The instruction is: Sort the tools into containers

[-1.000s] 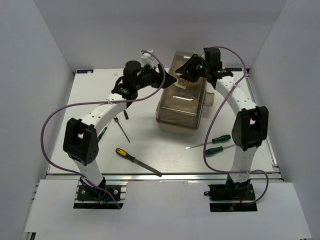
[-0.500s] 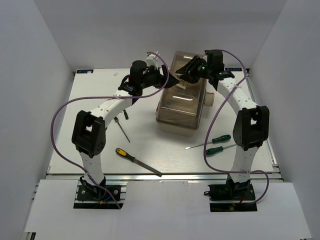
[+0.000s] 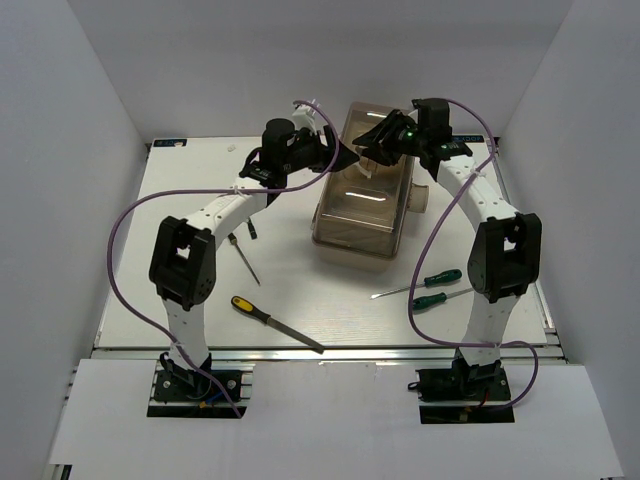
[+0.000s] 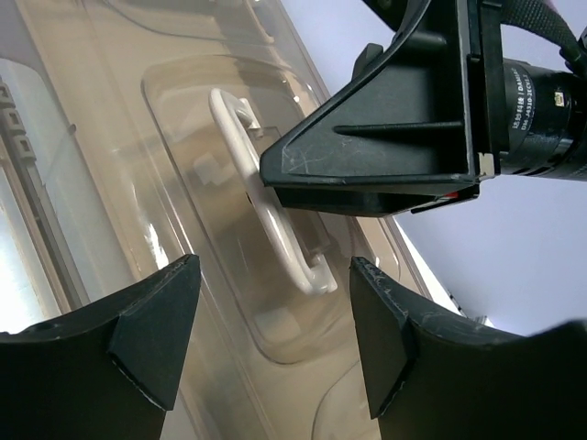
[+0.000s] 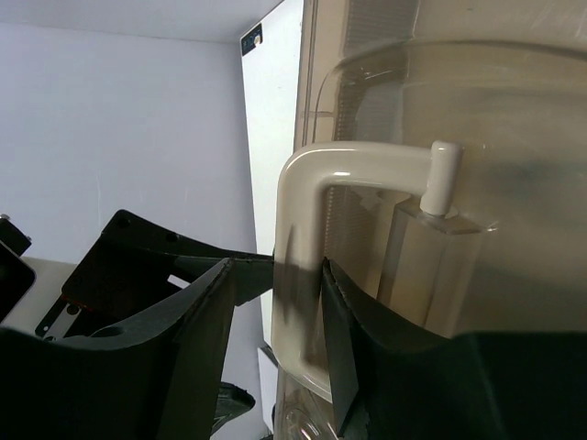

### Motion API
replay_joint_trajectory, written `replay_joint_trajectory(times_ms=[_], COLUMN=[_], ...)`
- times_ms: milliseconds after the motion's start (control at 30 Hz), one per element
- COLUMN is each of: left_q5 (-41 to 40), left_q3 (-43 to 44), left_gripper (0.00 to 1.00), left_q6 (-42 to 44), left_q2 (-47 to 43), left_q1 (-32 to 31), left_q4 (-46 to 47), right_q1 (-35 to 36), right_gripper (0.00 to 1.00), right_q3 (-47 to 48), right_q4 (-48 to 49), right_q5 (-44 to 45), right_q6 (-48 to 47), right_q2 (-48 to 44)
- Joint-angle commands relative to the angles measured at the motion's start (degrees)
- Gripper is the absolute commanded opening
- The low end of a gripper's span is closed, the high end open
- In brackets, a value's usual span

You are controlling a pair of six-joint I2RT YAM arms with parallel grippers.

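Right gripper (image 5: pixel 275 280) straddles the toolbox's (image 3: pixel 360 215) white handle (image 5: pixel 367 165), jaws half-wide, not clamped. Left gripper (image 4: pixel 271 339) hangs wide open over the lid (image 4: pixel 110 165). File (image 3: pixel 277 323) and screwdrivers (image 3: pixel 437 277) lie on the table (image 3: pixel 330 300).

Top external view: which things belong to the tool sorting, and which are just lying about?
Job: toolbox, green screwdrivers, yellow-handled file, slim screwdriver.
Lying about: purple cables, corner label.
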Motion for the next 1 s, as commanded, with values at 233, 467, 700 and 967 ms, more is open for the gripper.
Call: replay_joint_trajectory(times_ms=[233,467,700,967], left_q5=[5.91,4.51,-2.78,-10.51], left_q3=[4.6,5.48,8.64,14.27], left_gripper=[0.71,0.55,0.45,0.38], left_q6=[-2.37,-2.29,-2.64,-5.36], left_q2=[2.38,3.79,6.16,9.32], left_q1=[-2.64,-3.87,-4.05,-4.49], left_q4=[0.32,-3.01,-7.15,-11.55], right_q1=[0.7,0.53,0.53,-4.21], right_gripper=[0.47,0.47,0.62,0.63], right_q3=[-1.4,-1.75,-2.02,-7.45], right_q4=[3.98,4.42,3.19,-3.4], right_q5=[-4.07,-4.25,-2.41,5.15], right_q6=[0.69,0.6,-11.59,-24.97], right_q2=[-4.11,-4.46,-6.74,-14.65])
